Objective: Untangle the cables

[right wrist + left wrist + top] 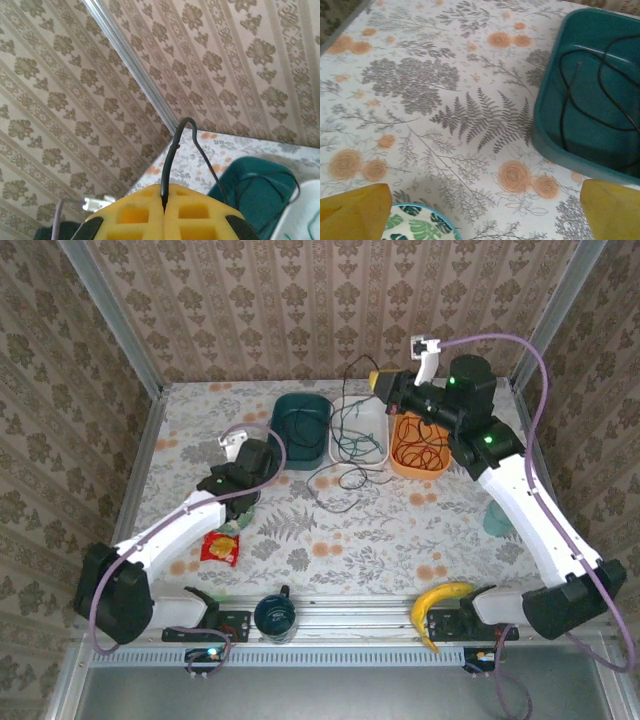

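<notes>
My right gripper is raised over the back of the table and is shut on a black cable. In the right wrist view this black cable rises from between the closed yellow fingers of the gripper, arches over and drops toward the teal bin. Its lower part lies looped on the table. A green-teal cable lies in the white bin, a red-orange one in the orange bin. My left gripper is open with nothing between its fingers, beside the teal bin, which holds black cable.
A leaf-patterned plate sits under my left gripper. A red snack packet, a dark mug and a banana lie near the front edge. A pale teal object sits beside the right arm.
</notes>
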`<state>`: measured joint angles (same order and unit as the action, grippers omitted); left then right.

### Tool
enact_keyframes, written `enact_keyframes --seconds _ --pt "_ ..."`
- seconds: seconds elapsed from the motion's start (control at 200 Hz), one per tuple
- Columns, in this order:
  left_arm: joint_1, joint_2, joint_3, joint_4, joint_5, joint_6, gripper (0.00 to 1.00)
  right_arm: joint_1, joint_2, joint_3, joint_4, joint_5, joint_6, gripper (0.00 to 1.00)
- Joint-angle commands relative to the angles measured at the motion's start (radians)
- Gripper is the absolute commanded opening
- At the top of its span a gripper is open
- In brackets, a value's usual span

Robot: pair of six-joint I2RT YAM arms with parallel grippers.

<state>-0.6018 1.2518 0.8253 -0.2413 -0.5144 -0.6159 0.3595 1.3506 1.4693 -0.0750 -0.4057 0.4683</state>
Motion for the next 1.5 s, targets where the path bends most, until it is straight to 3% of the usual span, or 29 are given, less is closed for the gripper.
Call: enact_keyframes --seconds 0.0,0.105,0.31,0.48,0.695,0.875,0.97,1.065,1.14,1.455,1.495 --pt "-0.009 -0.043 -0.065 0.221 0.267 0.165 0.97 0.012 -0.003 0.057 0.093 -0.027 0.019 0.00" --pt "-0.024 -0.048 -0.087 0.320 0.506 0.304 0.97 0.012 -0.014 0.050 0.076 -0.022 0.013 0.00" --pt "-0.082 0.032 -0.039 0.327 0.751 0.535 0.95 0.010 -0.043 0.017 0.055 -0.046 0.039 0.00" --pt "-0.131 0.154 0.008 0.345 0.704 0.668 0.92 -0.001 -0.076 0.008 0.033 -0.095 0.075 0.00" --pt "-0.192 0.303 0.025 0.593 0.512 0.760 0.92 -0.038 -0.121 -0.006 0.025 -0.197 0.141 0.00" --pt "-0.221 0.393 0.065 0.722 0.418 0.796 0.77 -0.057 -0.149 -0.037 0.030 -0.259 0.182 0.00" --pt "-0.219 0.411 0.067 0.765 0.414 0.790 0.59 -0.072 -0.164 -0.053 0.017 -0.265 0.187 0.00" --pt "-0.213 0.411 0.076 0.764 0.448 0.769 0.23 -0.094 -0.174 -0.072 0.016 -0.266 0.197 0.00" --pt "-0.208 0.394 0.081 0.741 0.484 0.740 0.00 -0.115 -0.181 -0.087 0.016 -0.264 0.206 0.00" --pt "-0.158 0.239 0.023 0.697 0.637 0.576 0.00 -0.186 -0.195 -0.168 0.034 -0.263 0.247 0.00" --pt "-0.157 0.234 0.020 0.679 0.645 0.580 0.10 -0.188 -0.194 -0.170 0.029 -0.273 0.242 0.00"
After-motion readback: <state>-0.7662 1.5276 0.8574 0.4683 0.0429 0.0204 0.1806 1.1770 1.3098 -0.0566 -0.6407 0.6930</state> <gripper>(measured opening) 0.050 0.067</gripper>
